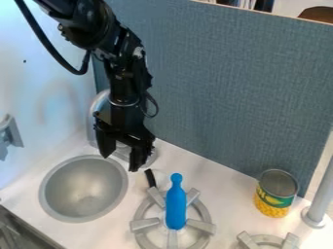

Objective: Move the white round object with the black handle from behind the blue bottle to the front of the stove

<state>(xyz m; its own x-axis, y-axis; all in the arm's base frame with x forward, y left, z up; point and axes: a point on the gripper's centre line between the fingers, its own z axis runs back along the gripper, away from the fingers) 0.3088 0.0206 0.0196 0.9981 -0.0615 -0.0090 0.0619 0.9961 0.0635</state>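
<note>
The black gripper (pixel 120 161) hangs over the counter at the upper right rim of the round sink. Its two fingers point down and stand apart, with nothing between them. Below and to the right, a blue bottle-shaped object (pixel 175 204) with a narrow knobbed top is on the left stove burner (pixel 206 238). A small black piece (pixel 150 178) sticks up at the burner's back left, between the gripper and the blue object; what it belongs to is unclear.
The round grey sink (pixel 84 189) lies at left, with a grey faucet (pixel 98 109) behind the gripper. A can of corn (pixel 276 193) stands at right near a grey post (pixel 321 199). A second burner (pixel 267 239) sits at the bottom edge; a blue-grey panel (pixel 240 92) rises behind.
</note>
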